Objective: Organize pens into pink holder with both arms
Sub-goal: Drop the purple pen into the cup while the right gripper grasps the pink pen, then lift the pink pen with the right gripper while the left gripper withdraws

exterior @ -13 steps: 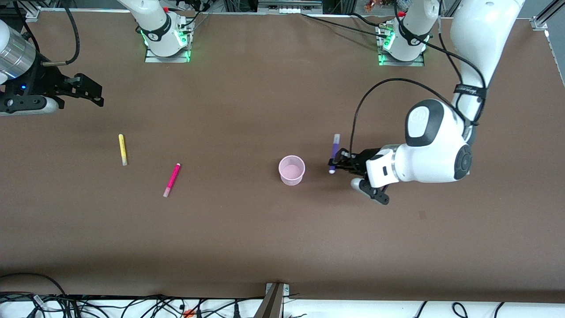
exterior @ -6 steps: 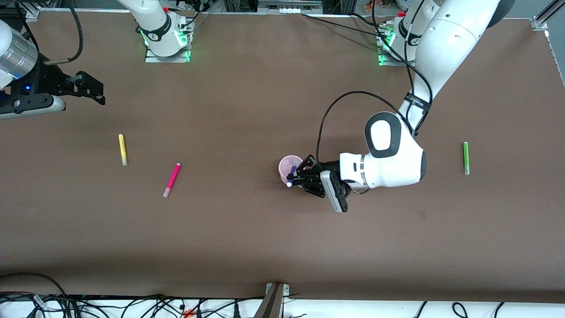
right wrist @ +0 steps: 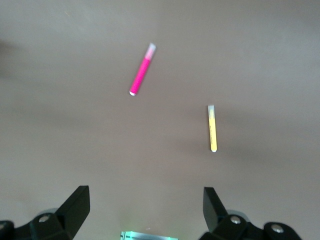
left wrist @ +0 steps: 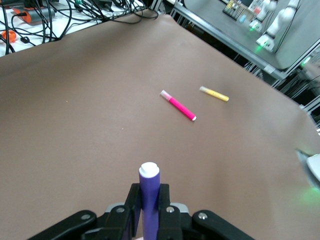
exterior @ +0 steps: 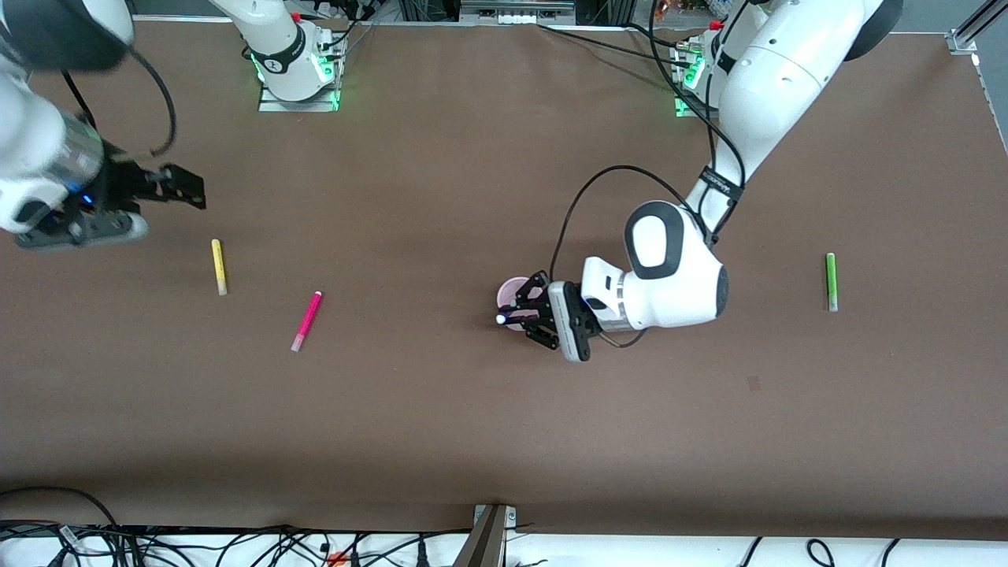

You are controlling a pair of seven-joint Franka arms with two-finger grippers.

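Observation:
My left gripper point(exterior: 521, 309) is shut on the dark purple pen point(exterior: 508, 316) and holds it over the pink holder point(exterior: 511, 288), which it largely hides. In the left wrist view the purple pen point(left wrist: 149, 192) stands between the fingers of the gripper point(left wrist: 150, 212), white cap outward. My right gripper point(exterior: 187, 189) is open and empty over the table beside the yellow pen point(exterior: 218, 266). The magenta-pink pen point(exterior: 306, 320) lies nearer the front camera than the yellow one. Both show in the right wrist view, magenta point(right wrist: 141, 76) and yellow point(right wrist: 212, 128), ahead of the open gripper point(right wrist: 145, 200). The green pen point(exterior: 830, 281) lies toward the left arm's end.
The brown table point(exterior: 441, 425) carries only the pens and the holder. The arm bases point(exterior: 295, 67) stand along the edge away from the front camera. Cables point(exterior: 236, 547) hang past the near edge. The left wrist view also shows the magenta point(left wrist: 177, 105) and yellow point(left wrist: 214, 93) pens.
My left gripper has carried the purple pen toward the right arm's end, from beside the holder to over it. My right gripper has moved closer to the yellow pen. The green pen is now uncovered.

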